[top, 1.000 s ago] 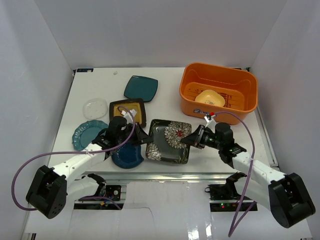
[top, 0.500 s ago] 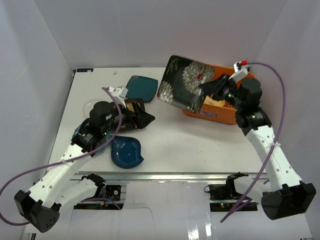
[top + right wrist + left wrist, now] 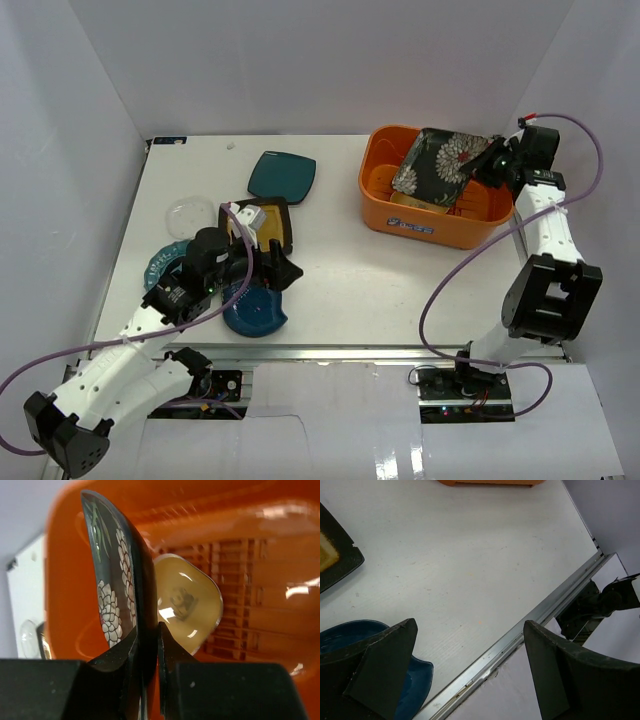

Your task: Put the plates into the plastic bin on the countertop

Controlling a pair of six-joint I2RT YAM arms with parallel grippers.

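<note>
Blue glaze comes first: a roundish blue dish (image 3: 255, 312) lies on the white bench (image 3: 350, 280) close to the near edge, and the left hand (image 3: 283, 270) hovers just beside and above it with its fingers spread wide and nothing between them. From the left wrist, the two dark fingertips frame bare bench, and a curve of the blue dish shows under the left one.

To the left of that arm sits a teal round plate (image 3: 163, 264), partly hidden by the arm. A little farther back is a clear round dish (image 3: 190, 215). Beside it lies the black-rimmed yellow square plate (image 3: 272, 214), with the wrist overlapping its near corner. Behind that, the dark teal square plate (image 3: 282, 176) rests flat, apart from the others.

Far right stands the orange plastic bin (image 3: 440, 230), its label facing the arms. The right hand (image 3: 490, 166) reaches over its far right corner, pressed tight on the rim of the black floral plate (image 3: 440, 163) — the plate is tilted steeply inside the bin's outline. The right wrist camera shows this plate edge-on between the fingers, with a small yellow dish (image 3: 187, 602) on the ribbed floor behind it. Whether the floral plate touches the bin's floor cannot be told.
</note>
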